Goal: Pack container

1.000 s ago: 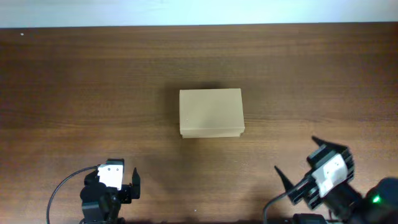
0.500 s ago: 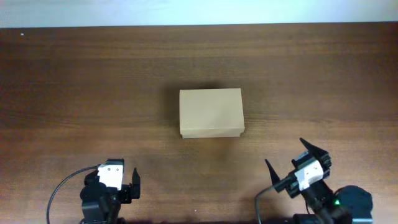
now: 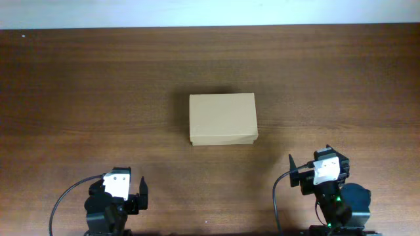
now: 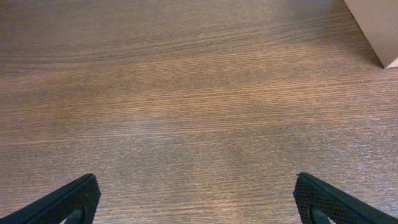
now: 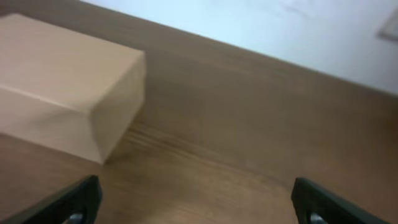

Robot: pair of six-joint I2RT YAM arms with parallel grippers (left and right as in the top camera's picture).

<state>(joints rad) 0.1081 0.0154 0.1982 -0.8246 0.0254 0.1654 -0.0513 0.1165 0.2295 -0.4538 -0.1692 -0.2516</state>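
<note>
The container [image 3: 222, 118], a plain tan cardboard box with its flap lid shut, sits in the middle of the table. Its corner shows in the left wrist view [image 4: 378, 25] and its side in the right wrist view [image 5: 62, 87]. My left gripper [image 3: 121, 190] is open and empty near the front edge, left of the box. My right gripper [image 3: 317, 168] is open and empty near the front edge, right of the box. In both wrist views only bare wood lies between the fingertips [image 4: 71, 199] [image 5: 78, 199]. No other items show.
The dark wooden table [image 3: 98, 98] ends at a white wall [image 3: 210, 12] along the far edge. Black cables [image 3: 65, 200] loop beside each arm base at the front.
My right arm has lowered toward the table, turning to face the box. The left arm and the box have not moved.
</note>
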